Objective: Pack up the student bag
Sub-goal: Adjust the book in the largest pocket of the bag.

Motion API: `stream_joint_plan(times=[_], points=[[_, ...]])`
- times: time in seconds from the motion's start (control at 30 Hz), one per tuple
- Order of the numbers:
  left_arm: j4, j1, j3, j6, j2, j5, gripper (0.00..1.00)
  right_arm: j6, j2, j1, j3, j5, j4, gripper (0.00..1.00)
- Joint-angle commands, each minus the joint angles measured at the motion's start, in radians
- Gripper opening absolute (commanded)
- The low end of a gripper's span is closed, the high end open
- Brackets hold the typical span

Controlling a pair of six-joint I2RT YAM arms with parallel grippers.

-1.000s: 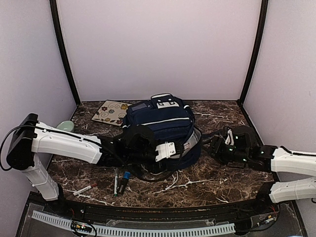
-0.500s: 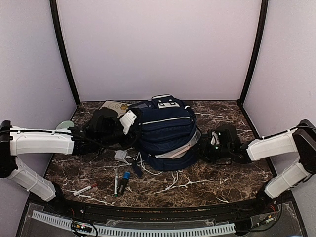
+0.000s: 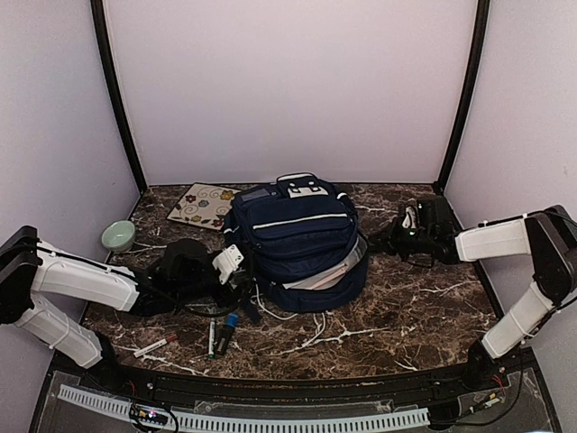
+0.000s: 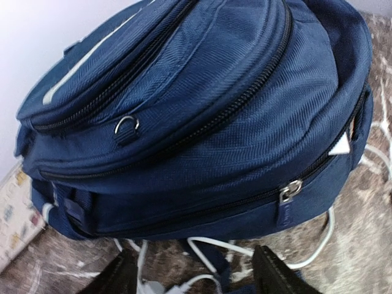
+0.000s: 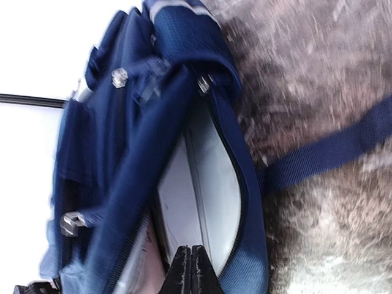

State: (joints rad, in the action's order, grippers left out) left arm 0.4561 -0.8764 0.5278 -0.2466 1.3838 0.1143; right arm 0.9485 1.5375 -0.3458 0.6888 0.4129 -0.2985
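The student bag (image 3: 293, 236) is a navy backpack with white stripes, lying in the middle of the marble table. Its main zip gapes on the right side, showing pale lining (image 5: 208, 190). My left gripper (image 3: 240, 281) is low at the bag's front left corner. In the left wrist view it (image 4: 196, 278) stands open, with white cable and a navy strap on the table between its fingers. A zip pull (image 4: 289, 191) hangs just beyond. My right gripper (image 3: 395, 238) hovers to the right of the bag. Its black fingers (image 5: 190, 266) are shut on nothing and point at the open compartment.
A flower-patterned card (image 3: 203, 205) lies at the back left, with a green bowl (image 3: 118, 235) near it. Markers (image 3: 218, 334) and a red-tipped pen (image 3: 155, 345) lie at the front left. White cable (image 3: 311, 336) trails in front of the bag. A navy strap (image 5: 331, 153) crosses the table.
My left arm swung off the bag's front, out to the left, then down to its front left corner. My right gripper closed and moved toward the back of the table.
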Motion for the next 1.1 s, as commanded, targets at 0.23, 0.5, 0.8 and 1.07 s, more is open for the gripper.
stream_joint_plan(times=[0.23, 0.5, 0.8, 1.07], points=[[0.236, 0.001, 0.053, -0.484, 0.284, 0.175, 0.84, -0.091, -0.082, -0.056, -0.042, -0.038, 0.161, 0.51], [0.266, 0.001, 0.109, -0.457, 0.320, 0.042, 0.57, -0.085, -0.110, -0.098, -0.081, -0.001, 0.171, 0.56], [0.243, -0.012, 0.168, -0.432, 0.341, -0.133, 0.14, -0.079, -0.380, -0.127, -0.203, -0.100, 0.348, 0.58], [0.219, -0.105, 0.237, -0.426, 0.382, -0.152, 0.04, 0.114, -0.364, -0.275, -0.321, -0.134, 0.000, 0.73]])
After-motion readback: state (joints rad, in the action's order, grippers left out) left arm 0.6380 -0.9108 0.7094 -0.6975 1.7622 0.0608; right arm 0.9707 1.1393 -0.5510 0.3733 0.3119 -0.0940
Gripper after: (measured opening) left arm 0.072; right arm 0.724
